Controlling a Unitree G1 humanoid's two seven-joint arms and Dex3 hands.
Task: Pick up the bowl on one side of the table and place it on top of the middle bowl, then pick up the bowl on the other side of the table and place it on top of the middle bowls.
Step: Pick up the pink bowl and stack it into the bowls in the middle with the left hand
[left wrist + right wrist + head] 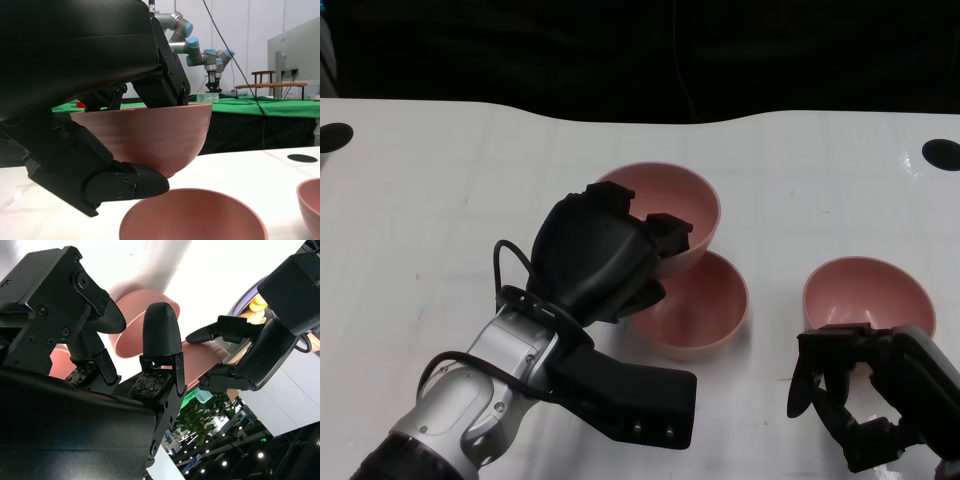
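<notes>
We hold first bowl (670, 205) in left hand (600, 255), raised just above middle bowl (695, 305), toward its 11 o'clock, not yet set down; right hand (865, 385) mostly closed, empty, at 6 o'clock of third bowl (865, 290), untouched on bench (420, 200); both stackings left

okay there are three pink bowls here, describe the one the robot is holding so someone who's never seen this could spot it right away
Start at the white table and find the left hand reaching in from the lower left. The held bowl is the farthest of the three pink bowls, gripped at its rim. The left wrist view shows it lifted clear above the middle bowl, while the right bowl sits on the table untouched.
</notes>
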